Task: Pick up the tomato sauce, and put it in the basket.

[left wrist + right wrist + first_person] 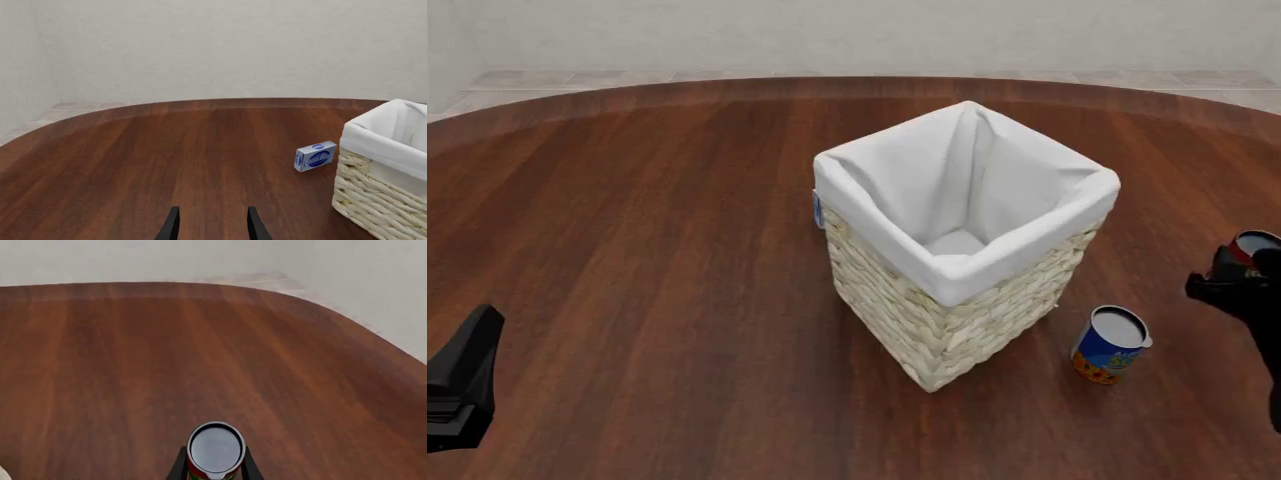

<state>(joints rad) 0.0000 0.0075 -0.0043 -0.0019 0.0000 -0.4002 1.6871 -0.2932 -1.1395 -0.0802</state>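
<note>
The tomato sauce (215, 450), a small red-labelled can with a grey metal top, sits between the fingers of my right gripper (213, 465), which press against its sides. In the front view the can (1253, 245) shows at the far right edge, with my right gripper (1232, 277) around it, to the right of the basket (961, 290). The basket is tall, cream wicker with a white cloth lining, and stands mid-table; it also shows in the left wrist view (380, 195). My left gripper (212, 225) is open and empty, low at the front left (461, 385).
A blue-and-orange can (1109, 345) stands on the wooden table just right of the basket's front corner. A small blue-and-white box (315, 156) lies behind the basket's left side. The round table's far edge (854, 82) meets a pale tiled floor.
</note>
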